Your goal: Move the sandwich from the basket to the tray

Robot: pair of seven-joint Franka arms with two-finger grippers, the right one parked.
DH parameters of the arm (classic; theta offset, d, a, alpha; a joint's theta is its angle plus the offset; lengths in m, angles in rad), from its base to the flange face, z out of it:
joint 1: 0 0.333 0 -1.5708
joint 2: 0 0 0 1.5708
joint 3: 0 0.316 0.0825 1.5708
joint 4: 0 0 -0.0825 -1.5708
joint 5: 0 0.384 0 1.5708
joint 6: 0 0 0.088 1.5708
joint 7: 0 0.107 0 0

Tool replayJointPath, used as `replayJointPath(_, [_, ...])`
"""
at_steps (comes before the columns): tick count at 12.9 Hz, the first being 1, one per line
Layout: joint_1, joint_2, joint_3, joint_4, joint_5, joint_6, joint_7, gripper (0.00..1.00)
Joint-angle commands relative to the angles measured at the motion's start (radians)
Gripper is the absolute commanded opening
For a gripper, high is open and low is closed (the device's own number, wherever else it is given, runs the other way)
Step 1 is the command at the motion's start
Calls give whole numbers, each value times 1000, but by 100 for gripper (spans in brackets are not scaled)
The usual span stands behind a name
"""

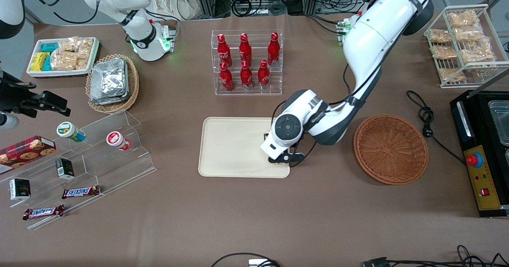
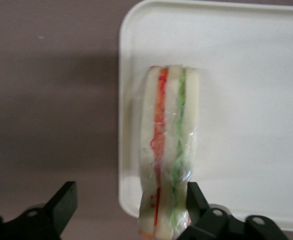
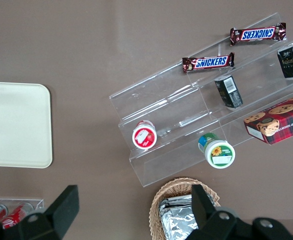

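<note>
The sandwich (image 2: 169, 145), a clear-wrapped wedge with orange and green layers, stands on edge on the cream tray (image 2: 246, 100) close to one of its corners. My left gripper (image 2: 131, 190) is open above it. One finger (image 2: 195, 196) is above the wrap and the other finger (image 2: 64, 197) stands well apart over the brown table. In the front view the gripper (image 1: 280, 160) is low over the tray's (image 1: 234, 147) near corner at the working arm's end, and the wrist hides the sandwich. The reddish-brown basket (image 1: 391, 149) is empty, beside the tray toward the working arm's end.
A clear rack of red bottles (image 1: 246, 62) stands farther from the front camera than the tray. A tan basket of foil packets (image 1: 111, 82), a white dish of snacks (image 1: 63, 56) and clear steps with snacks (image 1: 91, 155) lie toward the parked arm's end. A black appliance (image 1: 483, 151) and a wire rack (image 1: 463, 44) lie at the working arm's end.
</note>
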Motion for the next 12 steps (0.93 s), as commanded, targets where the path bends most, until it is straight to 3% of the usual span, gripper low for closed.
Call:
replayJointPath(1, [38, -117, -4, -22, -6, -143, 84, 100])
replayJointPath(3, [72, -212, -4, -106, -5, -119, 84, 100])
replayJointPath(8, [188, -564, -4, -502, -27, 76, 82, 100])
replayJointPath(12, [296, -726, -1, -567, -107, 62, 110, 100])
